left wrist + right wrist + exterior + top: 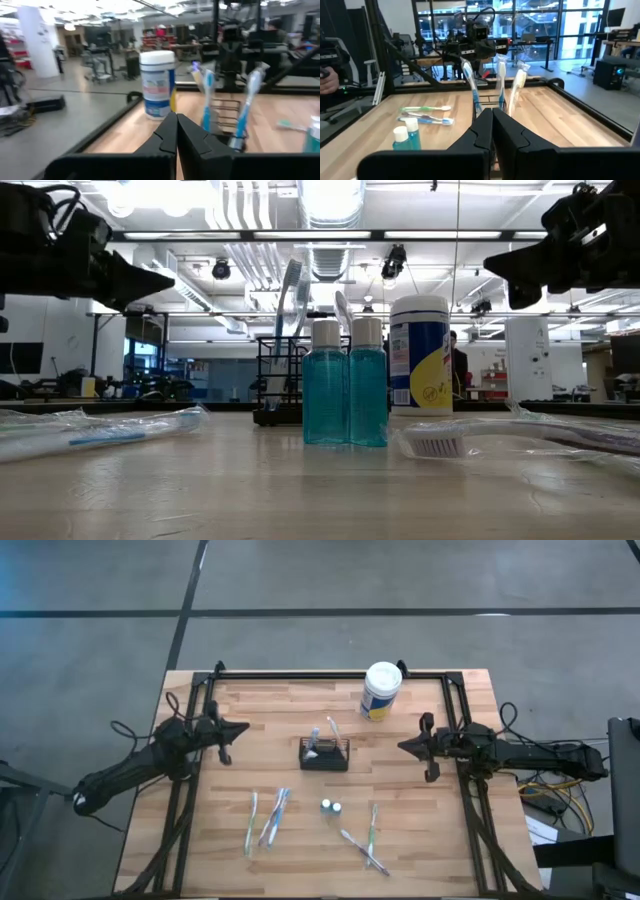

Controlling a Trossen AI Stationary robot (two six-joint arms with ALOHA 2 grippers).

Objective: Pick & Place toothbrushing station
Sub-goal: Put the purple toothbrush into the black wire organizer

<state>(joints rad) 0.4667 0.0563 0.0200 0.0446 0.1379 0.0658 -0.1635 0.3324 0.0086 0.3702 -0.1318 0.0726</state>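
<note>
The toothbrushing station [324, 753], a small black mesh caddy with toothbrushes standing in it, sits mid-table between the two arms, with the white canister [381, 690] behind it near the table's [420, 840] far edge. The left gripper [238, 728] and right gripper [406, 746] hover at either side, well apart from the caddy, jaws pressed together and holding nothing. Two small blue bottles [331, 807] and loose toothbrushes [270, 820] lie nearer the front edge.
</note>
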